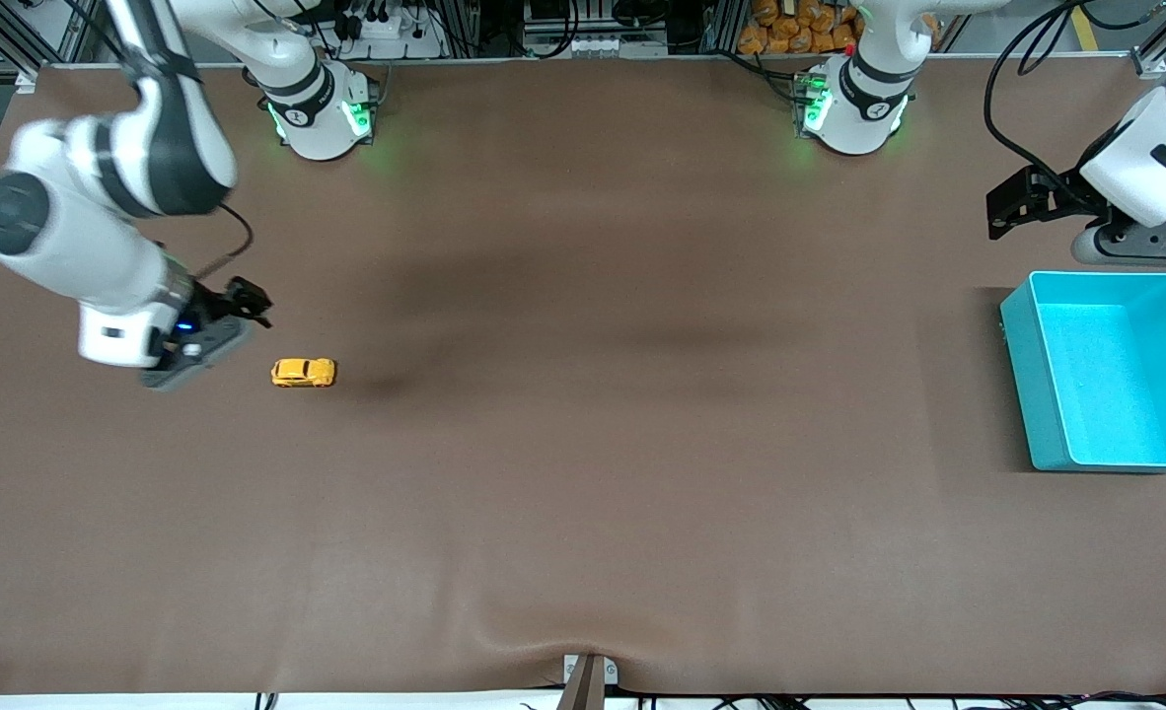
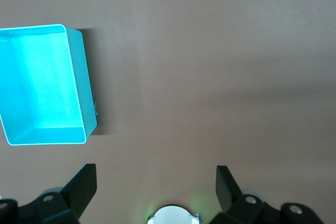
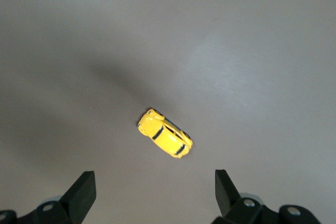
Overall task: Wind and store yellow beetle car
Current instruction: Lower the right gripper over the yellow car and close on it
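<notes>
1. Hovering over the table's right-arm end, our right gripper [image 1: 248,301] has its fingers spread wide with nothing between them; the yellow beetle car [image 1: 303,372] sits on the brown table [image 1: 583,473] just beside those fingers, toward the middle of the table and free of any contact.
2. Through the right wrist view we see the car [image 3: 165,140] standing on its wheels ahead of the fingertips, roughly centred in the gap but turned at a slant to it. We judge the wide spread is there to straddle the small body once the wrist squares up.
3. Our left gripper [image 2: 156,184] waits with its fingers equally wide and empty, just beside the teal bin [image 1: 1106,370], which looks empty.
4. Car and bin lie well apart at the table's two ends, so we expect storing to need a long carry or a handover; neither winding nor storing looks begun.
</notes>
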`<state>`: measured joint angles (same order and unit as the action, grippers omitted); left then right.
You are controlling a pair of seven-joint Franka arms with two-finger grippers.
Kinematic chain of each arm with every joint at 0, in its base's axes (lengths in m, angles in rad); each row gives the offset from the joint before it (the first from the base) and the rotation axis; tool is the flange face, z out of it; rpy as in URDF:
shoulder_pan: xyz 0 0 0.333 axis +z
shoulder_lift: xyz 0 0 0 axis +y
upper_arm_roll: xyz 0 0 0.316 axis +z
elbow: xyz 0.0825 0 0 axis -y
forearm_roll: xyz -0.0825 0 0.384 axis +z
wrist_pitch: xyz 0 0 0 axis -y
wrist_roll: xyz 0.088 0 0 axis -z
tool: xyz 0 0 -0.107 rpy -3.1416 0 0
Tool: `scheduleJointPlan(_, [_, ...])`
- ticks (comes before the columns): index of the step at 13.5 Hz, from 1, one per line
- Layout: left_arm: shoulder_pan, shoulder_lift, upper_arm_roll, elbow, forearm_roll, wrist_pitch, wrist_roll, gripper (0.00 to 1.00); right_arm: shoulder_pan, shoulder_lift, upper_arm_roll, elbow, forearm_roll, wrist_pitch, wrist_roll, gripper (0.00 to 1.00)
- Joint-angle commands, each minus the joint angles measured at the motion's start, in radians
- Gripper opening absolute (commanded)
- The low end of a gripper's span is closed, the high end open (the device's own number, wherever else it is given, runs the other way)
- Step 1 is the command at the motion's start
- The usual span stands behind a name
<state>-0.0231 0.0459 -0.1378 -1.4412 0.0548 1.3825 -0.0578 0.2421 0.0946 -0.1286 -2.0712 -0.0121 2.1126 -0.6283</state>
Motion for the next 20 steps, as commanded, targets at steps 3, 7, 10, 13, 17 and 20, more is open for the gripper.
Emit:
scheduleJointPlan(3, [0.003,-0.012,0.004,-0.002,-0.004,-0.011,0.009,1.0,0.017,0.152,-0.006,-0.032,-0.028,0.104,-0.38,1.0])
scheduleJointPlan(7, [0.005,-0.014,0.007,-0.002,-0.004,-0.011,0.009,1.0,0.025,0.186,-0.006,-0.122,-0.028,0.298,-0.656,1.0])
scheduleJointPlan(10, [0.005,-0.012,0.007,-0.002,-0.012,-0.002,0.007,1.0,-0.004,0.234,-0.006,-0.161,-0.028,0.392,-0.754,1.0])
scheduleJointPlan(13, [0.008,-0.012,0.009,-0.002,-0.012,0.029,0.007,1.0,-0.007,0.255,-0.008,-0.161,-0.028,0.4,-0.815,1.0])
scheduleJointPlan(17, [0.015,-0.015,0.009,-0.001,-0.019,0.056,0.007,1.0,-0.021,0.257,-0.009,-0.161,-0.028,0.408,-0.849,0.95])
scheduleJointPlan(20, [0.049,-0.017,0.009,-0.002,-0.068,0.058,0.013,1.0,-0.052,0.26,-0.008,-0.165,-0.028,0.408,-0.849,0.91])
